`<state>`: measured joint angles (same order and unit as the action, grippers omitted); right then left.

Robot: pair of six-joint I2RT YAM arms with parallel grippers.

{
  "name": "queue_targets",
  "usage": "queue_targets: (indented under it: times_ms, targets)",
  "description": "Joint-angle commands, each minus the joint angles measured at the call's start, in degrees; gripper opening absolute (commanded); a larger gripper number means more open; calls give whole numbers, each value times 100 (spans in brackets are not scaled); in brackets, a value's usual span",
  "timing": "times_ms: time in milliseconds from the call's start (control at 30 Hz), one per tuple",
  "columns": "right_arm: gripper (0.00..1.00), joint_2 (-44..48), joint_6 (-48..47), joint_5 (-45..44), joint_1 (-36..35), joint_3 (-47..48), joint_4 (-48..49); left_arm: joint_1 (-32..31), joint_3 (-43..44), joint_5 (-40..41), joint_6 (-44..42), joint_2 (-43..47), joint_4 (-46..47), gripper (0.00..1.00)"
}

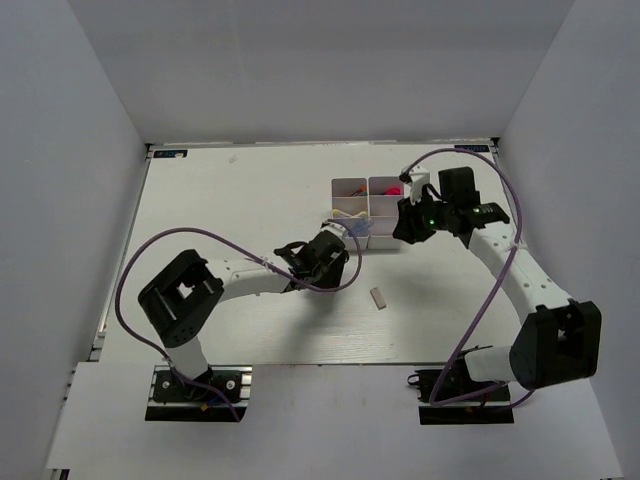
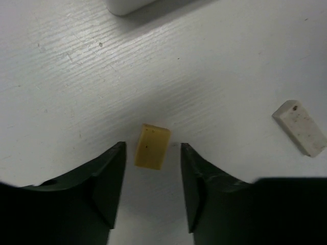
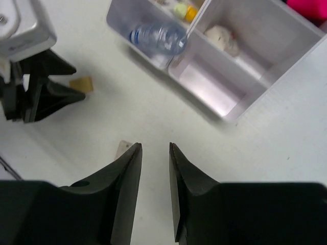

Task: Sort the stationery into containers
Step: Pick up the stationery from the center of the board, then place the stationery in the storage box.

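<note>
Mustard-tan eraser (image 2: pixel 152 146) with a couple of tiny dark specks, off-white eraser (image 2: pixel 300 127) peppered with fine grey speckles, white table (image 2: pixel 230 61) faintly streaked, white tray (image 3: pixel 225 113), clear blue-and-white tube (image 3: pixel 157 38), a hot-pink item (image 3: pixel 306 6), and purple cables (image 1: pixel 135 270) on white-and-black arms.

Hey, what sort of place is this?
Probably a robotics lab test cell: a white table boxed in by plain white walls, a left arm and right arm bolted at its near edge, a stationery tray.
</note>
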<state>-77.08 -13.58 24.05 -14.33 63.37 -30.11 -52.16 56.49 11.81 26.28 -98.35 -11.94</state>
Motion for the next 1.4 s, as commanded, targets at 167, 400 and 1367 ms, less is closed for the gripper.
queue_targets:
  times_ms: [167,400,1367]
  targets:
    - [34,737,-48,126,9,-615,23,-268,468,532,96,-422,-457,50]
    - [39,931,-30,108,18,-730,14,-321,583,848,158,-651,-634,35]
    - [10,2073,945,-1570,598,-1687,321,-233,3463,-110,-493,-1537,1055,7]
